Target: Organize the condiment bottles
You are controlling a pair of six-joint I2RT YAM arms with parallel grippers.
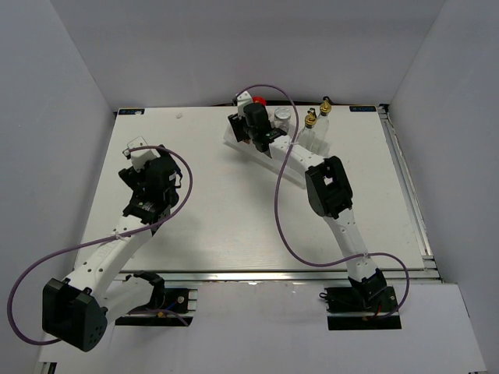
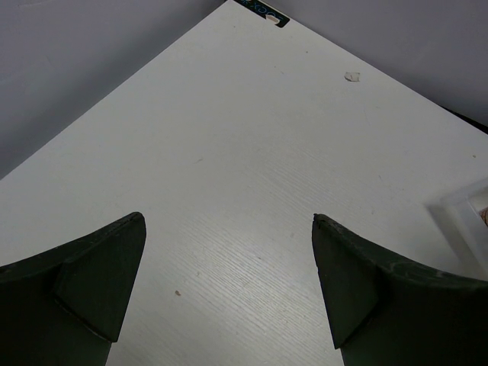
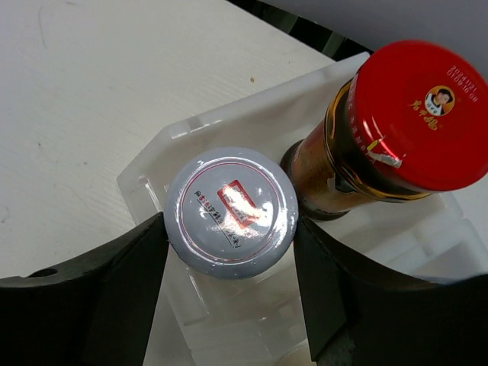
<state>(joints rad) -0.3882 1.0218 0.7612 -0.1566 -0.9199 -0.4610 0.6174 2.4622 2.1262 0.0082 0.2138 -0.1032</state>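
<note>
Tray point(image 3: 191, 126) holds lilac-lidded jar point(image 3: 231, 211) and red-lidded jar point(image 3: 419, 114) side by side. Right gripper point(image 3: 229, 244) clamps the lilac-lidded jar, left gripper point(image 2: 229, 259) hangs spread wide above the table point(image 2: 229, 137).

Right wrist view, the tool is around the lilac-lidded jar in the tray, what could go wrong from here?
The right tool has a finger close beside the red-lidded jar; opening wide may knock that tall jar over. The tool seems to hold the lilac-lidded jar by its lid only, so it might slip or tilt against the tray wall.
</note>
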